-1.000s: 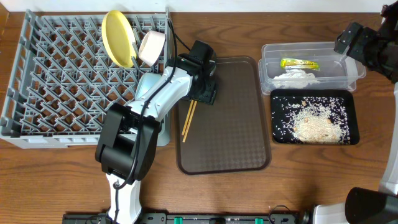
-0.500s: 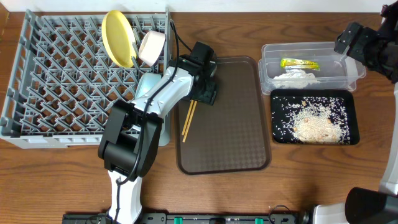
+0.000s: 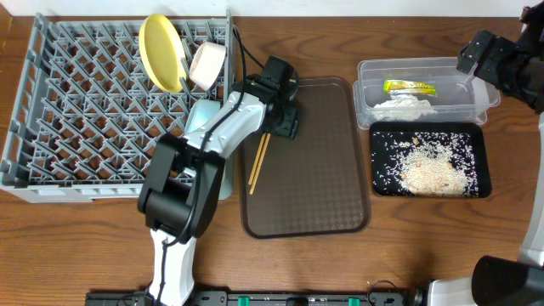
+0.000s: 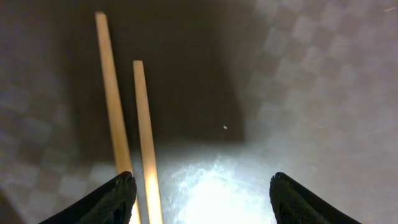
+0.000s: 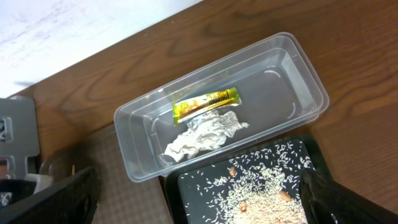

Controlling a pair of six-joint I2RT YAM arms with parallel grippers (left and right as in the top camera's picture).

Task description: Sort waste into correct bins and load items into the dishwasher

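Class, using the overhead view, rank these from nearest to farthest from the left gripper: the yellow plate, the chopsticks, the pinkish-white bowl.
1. Chopsticks: on the brown tray, just under the left gripper.
2. Pinkish-white bowl: in the rack, near its corner.
3. Yellow plate: in the rack, beyond the bowl.

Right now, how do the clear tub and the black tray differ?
The clear tub is see-through with taller walls; the black tray is opaque and shallow. The clear tub holds a yellow-green wrapper and crumpled tissue; the black tray holds loose rice scraps. Both are rectangular, similar in footprint, and sit beside each other right of the brown serving tray.
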